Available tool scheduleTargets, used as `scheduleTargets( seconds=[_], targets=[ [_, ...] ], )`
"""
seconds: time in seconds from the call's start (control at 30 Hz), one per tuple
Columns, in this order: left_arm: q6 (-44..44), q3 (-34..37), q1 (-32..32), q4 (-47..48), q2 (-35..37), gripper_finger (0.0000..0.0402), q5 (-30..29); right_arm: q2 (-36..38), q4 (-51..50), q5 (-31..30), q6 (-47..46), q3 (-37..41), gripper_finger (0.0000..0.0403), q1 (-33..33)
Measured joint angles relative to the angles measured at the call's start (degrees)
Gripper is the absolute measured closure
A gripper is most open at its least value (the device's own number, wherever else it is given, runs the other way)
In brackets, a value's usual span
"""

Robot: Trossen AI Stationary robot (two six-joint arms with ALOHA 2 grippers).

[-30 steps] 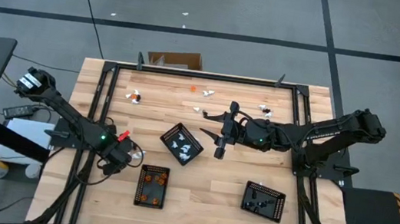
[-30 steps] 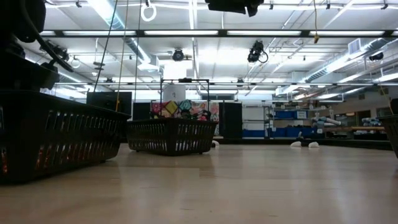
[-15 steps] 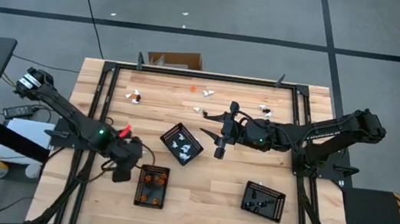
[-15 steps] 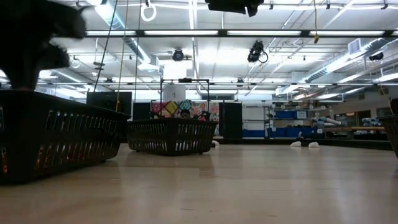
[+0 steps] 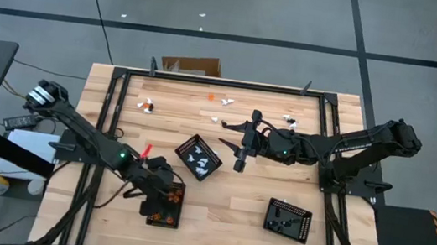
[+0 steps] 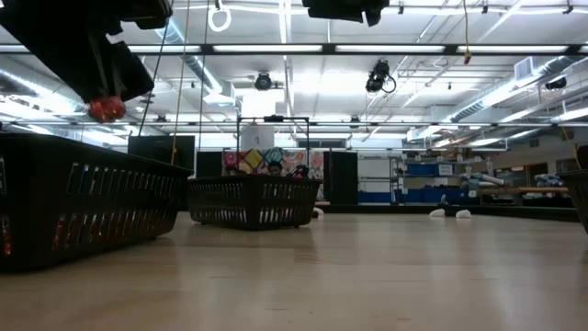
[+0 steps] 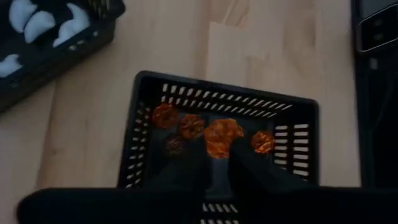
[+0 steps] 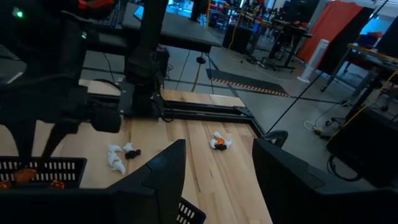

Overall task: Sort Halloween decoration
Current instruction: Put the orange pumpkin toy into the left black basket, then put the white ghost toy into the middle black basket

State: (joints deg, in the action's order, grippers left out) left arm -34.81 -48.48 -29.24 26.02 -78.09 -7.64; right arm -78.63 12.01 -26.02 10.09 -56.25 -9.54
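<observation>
Overhead, the left gripper pinches an orange pumpkin-like piece above the tray of orange pieces. Three black trays sit on the counter: orange, white, black. The right gripper hovers wide and empty beside the white tray. Loose pieces lie along the far edge.

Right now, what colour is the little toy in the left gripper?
Orange; the piece shows best in the left wrist view.
</observation>
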Motion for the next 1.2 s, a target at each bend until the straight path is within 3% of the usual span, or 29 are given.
scheduleTargets(
  seconds=[0.17,0.3,0.4,0.53,0.83,1.2],
  targets=[
    [2.5,-1.9,1.4,8.6,-0.1,0.0275,3.7,0.0,0.0,0.0,0.0,0.0,0.0212,0.0],
    [4.8,-2.3,1.8,14.8,1.5,0.0263,3.7,0.0,0.0,0.0,0.0,0.0,0.0212,0.0],
    [7.1,-1.7,1.4,24.7,1.4,0.0262,-1.6,0.0,0.0,0.0,0.0,0.0,0.0212,0.0],
    [4.3,1.5,1.9,28.3,1.4,0.0262,-9.0,0.0,0.0,0.0,0.0,0.0,0.0212,0.0],
    [3.5,7.2,3.7,24.8,1.4,0.0262,-0.4,0.0,0.0,0.1,0.0,0.0,0.0212,0.0],
    [7.3,11.2,3.6,18.3,1.4,0.0262,-2.6,0.0,0.0,0.2,0.0,0.0,0.0212,0.0]
  ],
)
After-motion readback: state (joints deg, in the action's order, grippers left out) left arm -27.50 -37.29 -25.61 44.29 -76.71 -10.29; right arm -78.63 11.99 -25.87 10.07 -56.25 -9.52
